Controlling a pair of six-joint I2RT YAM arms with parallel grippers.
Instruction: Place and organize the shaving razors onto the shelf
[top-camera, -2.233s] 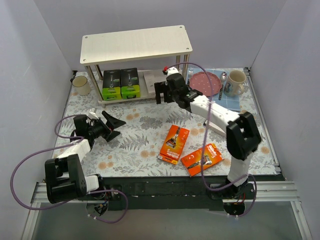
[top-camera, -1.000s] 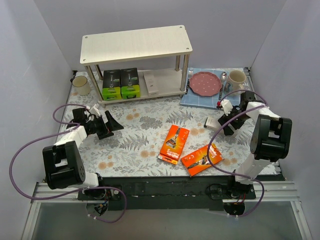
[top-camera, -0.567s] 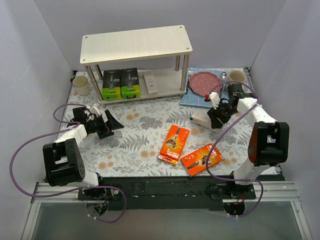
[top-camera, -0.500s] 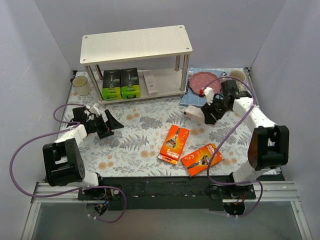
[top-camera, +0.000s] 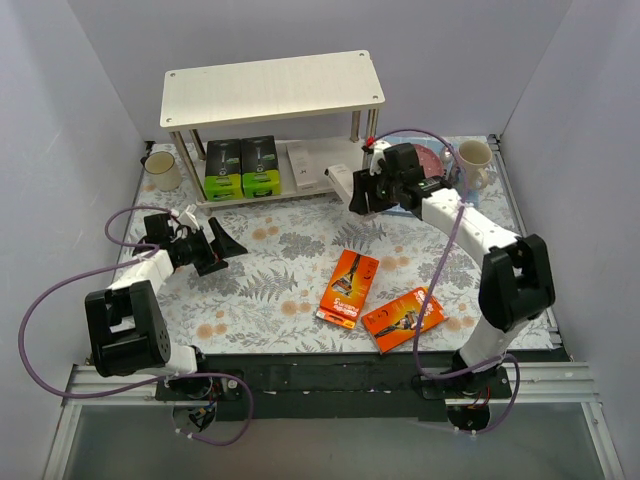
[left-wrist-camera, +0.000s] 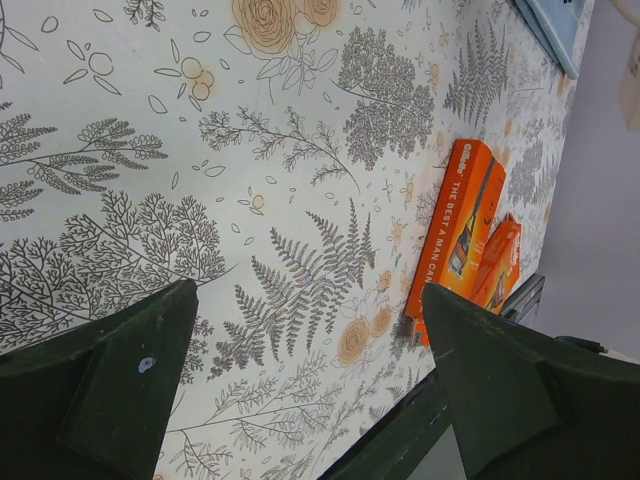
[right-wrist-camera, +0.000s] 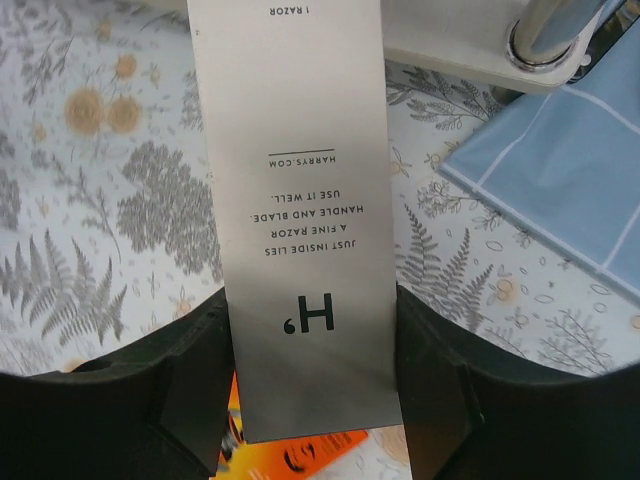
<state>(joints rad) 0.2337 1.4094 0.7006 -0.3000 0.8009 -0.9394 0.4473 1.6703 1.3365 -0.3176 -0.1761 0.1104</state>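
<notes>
The right gripper clamps a slim white box at the lower board of the shelf, by the far edge. The left gripper hangs spread and empty. The black-and-lime packs and a second white box are shelved; I judge the held box and two orange packs toward the near edge remain.
</notes>
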